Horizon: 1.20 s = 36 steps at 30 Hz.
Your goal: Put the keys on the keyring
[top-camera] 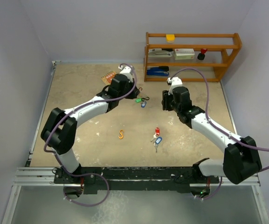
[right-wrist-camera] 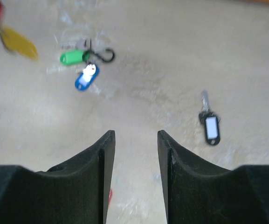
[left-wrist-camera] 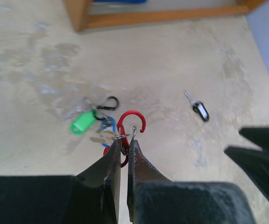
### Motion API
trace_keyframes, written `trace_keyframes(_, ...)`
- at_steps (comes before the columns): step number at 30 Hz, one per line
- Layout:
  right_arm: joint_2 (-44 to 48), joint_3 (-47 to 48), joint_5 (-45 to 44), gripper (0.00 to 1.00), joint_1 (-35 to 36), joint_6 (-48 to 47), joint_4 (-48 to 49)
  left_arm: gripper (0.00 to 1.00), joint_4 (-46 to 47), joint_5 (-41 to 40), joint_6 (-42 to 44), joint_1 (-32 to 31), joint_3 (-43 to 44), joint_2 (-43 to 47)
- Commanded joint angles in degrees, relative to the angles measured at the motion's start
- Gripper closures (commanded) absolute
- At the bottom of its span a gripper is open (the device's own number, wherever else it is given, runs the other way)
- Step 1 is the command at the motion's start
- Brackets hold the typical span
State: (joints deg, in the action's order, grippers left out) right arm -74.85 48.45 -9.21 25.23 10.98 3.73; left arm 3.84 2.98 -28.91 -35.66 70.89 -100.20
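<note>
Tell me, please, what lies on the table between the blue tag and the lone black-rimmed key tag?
Nothing: the right wrist view shows bare table between the blue tag and the black-rimmed key tag.

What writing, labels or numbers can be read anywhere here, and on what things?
No text can be read anywhere.
Boxes on the wooden shelf: printed labels, too small to read.
Orange packet: print too small to read.
Key with the black tag: white insert, blank or too blurred to tell.
Red clip pinched in the left gripper: no marking visible.
</note>
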Motion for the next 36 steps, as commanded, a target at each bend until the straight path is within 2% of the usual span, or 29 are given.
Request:
trace_keyframes(1,2.23,-1.64,1.99,0.56,3.30,4.62,-8.00,1.00,5.64,-8.23,-4.89,1.77,-2.50,5.72)
trace_keyframes(6,1.95,-2.01,-2.04,0.53,9.31,9.98,-15.33,1.00,5.70,-11.50,-5.87,2.30,-3.84,7.12)
trace_keyframes(15,-1.81,-6.72,-4.48,0.51,15.33,20.18,-15.68,1.00,7.95,-12.64,-7.86,2.87,-6.09,8.81)
trace_keyframes(24,-4.59,-7.72,-4.08,0.55,19.19,22.84,-14.54,1.00,10.11,-9.26,-9.15,3.89,-6.83,8.35)
trace_keyframes(36,-6.48,-7.44,-5.67,0.60,19.94,23.85,-15.89,1.00,10.23,-8.85,-9.06,4.27,-7.00,8.29)
